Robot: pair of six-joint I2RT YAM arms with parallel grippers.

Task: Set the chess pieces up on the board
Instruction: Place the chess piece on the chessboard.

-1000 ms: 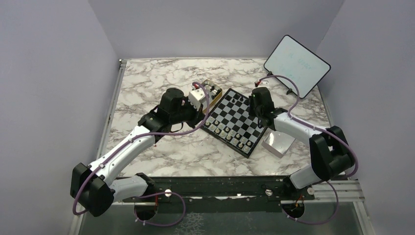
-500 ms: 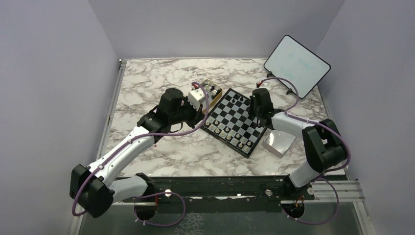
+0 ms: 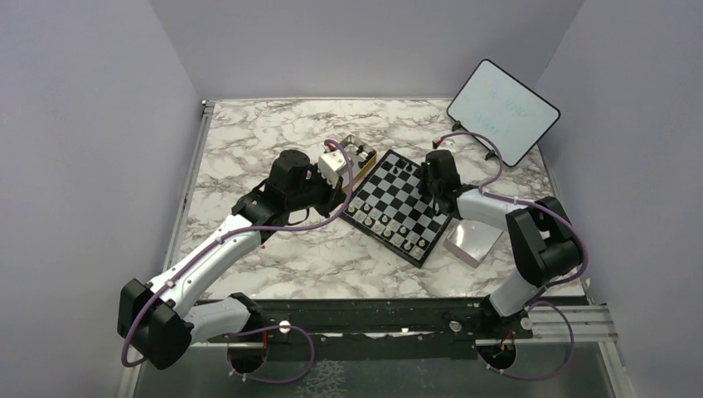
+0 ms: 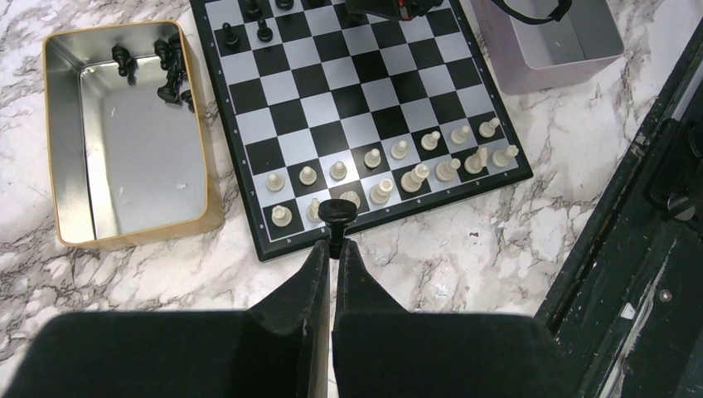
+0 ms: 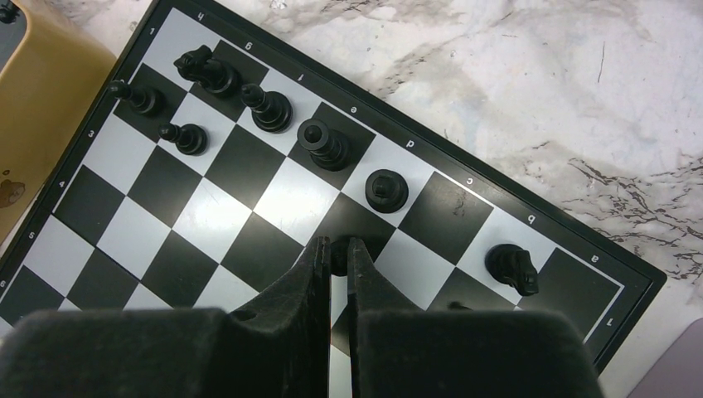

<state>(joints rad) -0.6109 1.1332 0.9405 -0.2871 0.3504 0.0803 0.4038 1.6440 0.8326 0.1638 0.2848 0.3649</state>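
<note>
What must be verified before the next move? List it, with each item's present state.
1. Left gripper shut on its black piece: ok.
2. Right gripper shut on a dark piece: ok.
3. Square under the right gripper free: cannot tell, the fingers hide it.
4. White pieces upright in two full rows on the board: ok.
5. Black back row complete: not ok, gaps show.
6. Spare black pieces in the tin: ok.

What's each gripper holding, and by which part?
Left gripper pinches a black chess piece by its thin stem, wide end sticking out. Right gripper: nearly closed; a hold cannot be told.
</note>
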